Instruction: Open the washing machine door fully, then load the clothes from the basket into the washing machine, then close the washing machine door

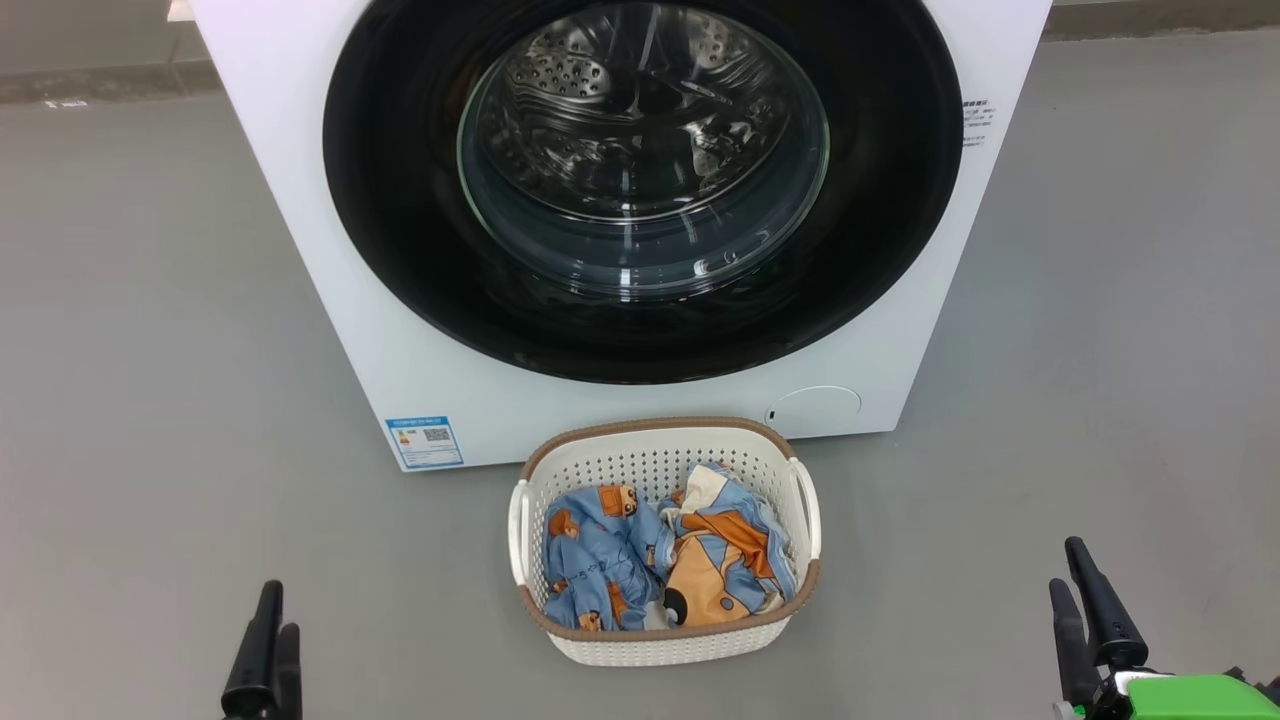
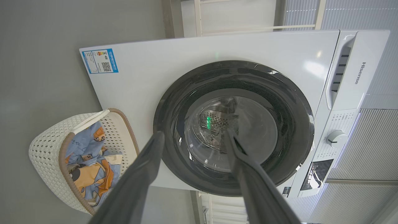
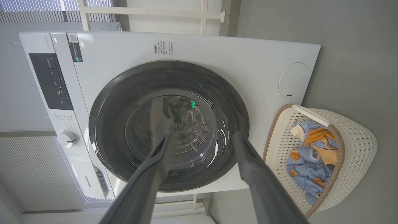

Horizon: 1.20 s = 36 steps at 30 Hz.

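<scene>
The washing machine (image 1: 300,250) stood on the grey floor (image 1: 130,400), its door (image 1: 400,260) shut flat against the white front (the steel drum showed through the glass). The basket (image 1: 660,645) sat on the floor just in front of the machine, below the door, and the clothes (image 1: 640,565) lay bunched inside it, blue with orange figures. The left tool (image 1: 280,612) hung low at the left, well apart from the basket, its two fingers spread open and empty. The right tool (image 1: 1066,565) sat low at the right, likewise open, holding nothing.
</scene>
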Available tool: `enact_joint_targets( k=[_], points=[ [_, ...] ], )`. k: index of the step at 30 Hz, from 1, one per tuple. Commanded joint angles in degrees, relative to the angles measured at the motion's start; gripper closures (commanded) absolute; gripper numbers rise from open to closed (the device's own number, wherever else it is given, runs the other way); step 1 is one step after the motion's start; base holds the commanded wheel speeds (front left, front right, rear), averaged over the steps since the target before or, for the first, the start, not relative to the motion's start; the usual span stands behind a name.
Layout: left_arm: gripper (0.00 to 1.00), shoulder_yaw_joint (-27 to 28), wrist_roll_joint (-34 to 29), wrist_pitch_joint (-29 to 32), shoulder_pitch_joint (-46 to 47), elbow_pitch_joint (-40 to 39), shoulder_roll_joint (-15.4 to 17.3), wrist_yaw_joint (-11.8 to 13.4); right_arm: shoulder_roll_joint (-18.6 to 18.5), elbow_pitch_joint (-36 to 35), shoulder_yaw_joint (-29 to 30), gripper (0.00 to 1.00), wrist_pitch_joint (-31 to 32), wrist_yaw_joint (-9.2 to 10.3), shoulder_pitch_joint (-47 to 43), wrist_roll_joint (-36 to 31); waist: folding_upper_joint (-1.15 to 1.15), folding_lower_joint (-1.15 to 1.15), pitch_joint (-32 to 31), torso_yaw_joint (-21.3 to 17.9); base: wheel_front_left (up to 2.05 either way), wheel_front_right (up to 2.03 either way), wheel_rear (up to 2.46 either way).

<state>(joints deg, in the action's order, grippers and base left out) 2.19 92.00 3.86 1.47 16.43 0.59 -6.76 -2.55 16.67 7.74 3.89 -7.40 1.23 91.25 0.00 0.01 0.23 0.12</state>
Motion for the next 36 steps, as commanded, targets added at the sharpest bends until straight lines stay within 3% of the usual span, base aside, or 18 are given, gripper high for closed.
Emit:
enact_joint_targets(
  k=[1, 13, 36],
  points=[
    [0.0, 0.2, -0.8, -0.8, 2.7, -2.0, 1.2, -0.2, -1.1, -1.8, -0.6, 0.0, -0.8, -0.02, 2.0, -1.4, 0.0, -0.01, 0.0, 0.0, 0.0, 0.0, 0.0],
    [0.0, -1.6, -6.6, -3.9, 3.2, -2.6, 2.9, -0.2, -2.6, -1.0, -1.8, 0.0, -3.7, -0.03, 2.7, -8.1, 0.0, -0.01, -0.1, 0.1, 0.0, 0.0, 0.0],
    [0.0, -2.6, -35.3, -7.8, 3.0, -4.6, 3.1, -0.4, -3.3, -0.5, -1.9, 0.0, -7.9, -0.04, 4.2, -37.4, 0.0, -0.01, -0.5, 0.4, 0.0, 0.0, 0.0]
  ],
)
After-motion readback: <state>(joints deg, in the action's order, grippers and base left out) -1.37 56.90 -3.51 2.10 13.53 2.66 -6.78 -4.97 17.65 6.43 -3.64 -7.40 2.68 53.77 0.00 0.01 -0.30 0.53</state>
